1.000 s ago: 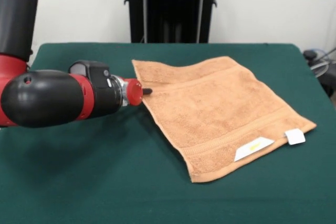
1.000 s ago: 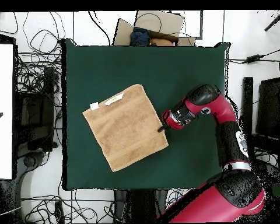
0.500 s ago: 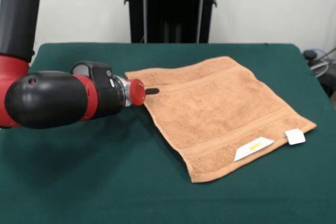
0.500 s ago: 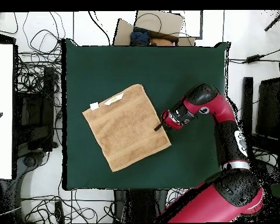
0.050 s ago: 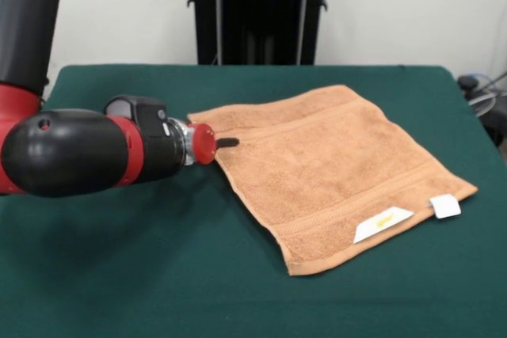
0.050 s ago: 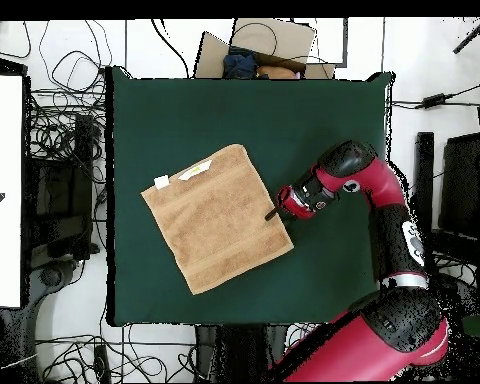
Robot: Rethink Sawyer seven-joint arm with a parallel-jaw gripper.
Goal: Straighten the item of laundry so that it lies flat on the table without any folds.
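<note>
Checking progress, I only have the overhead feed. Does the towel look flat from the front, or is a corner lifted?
Observer: The front view shows the towel lying flat on the table except for a slightly lifted back-left corner at the gripper, no raised folds.
Operator: Is the tag underneath?
Observer: No, a white tag sticks out at the edge and a white label faces up beside it.
Operator: Gripper height?
Observer: The gripper sits low, its dark tip at the towel's corner edge; contact can't be confirmed.
</note>
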